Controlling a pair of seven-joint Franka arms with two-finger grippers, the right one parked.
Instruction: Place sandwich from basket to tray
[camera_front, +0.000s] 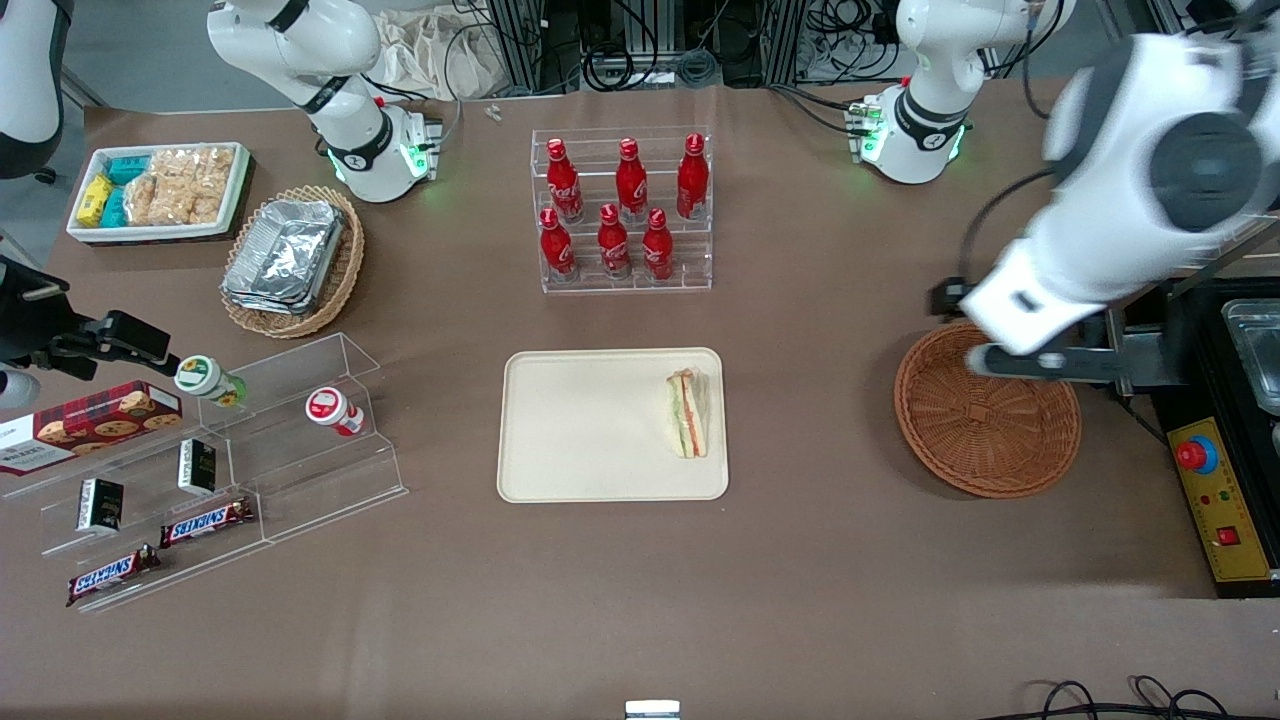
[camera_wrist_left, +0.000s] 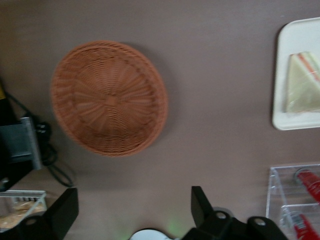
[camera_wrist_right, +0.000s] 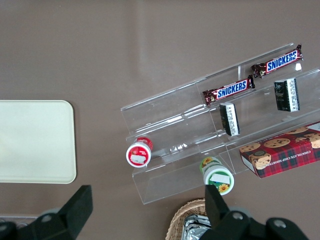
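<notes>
The sandwich (camera_front: 688, 413) lies on the cream tray (camera_front: 560, 430), at the tray's end nearest the working arm. It also shows in the left wrist view (camera_wrist_left: 302, 82), on the tray (camera_wrist_left: 282, 75). The round reddish-brown basket (camera_front: 985, 415) holds nothing; in the left wrist view (camera_wrist_left: 107, 97) its whole inside shows bare. My left gripper (camera_wrist_left: 132, 207) is open and holds nothing. It hangs high above the table by the basket's rim, a little farther from the front camera than the basket (camera_front: 960, 300), with the arm reaching over the basket.
A clear rack of red bottles (camera_front: 625, 215) stands farther from the camera than the tray. A black control box with a red stop button (camera_front: 1215, 480) sits beside the basket. Toward the parked arm's end are a clear snack shelf (camera_front: 200, 470), an oval basket of foil trays (camera_front: 290, 260) and a white bin (camera_front: 160, 190).
</notes>
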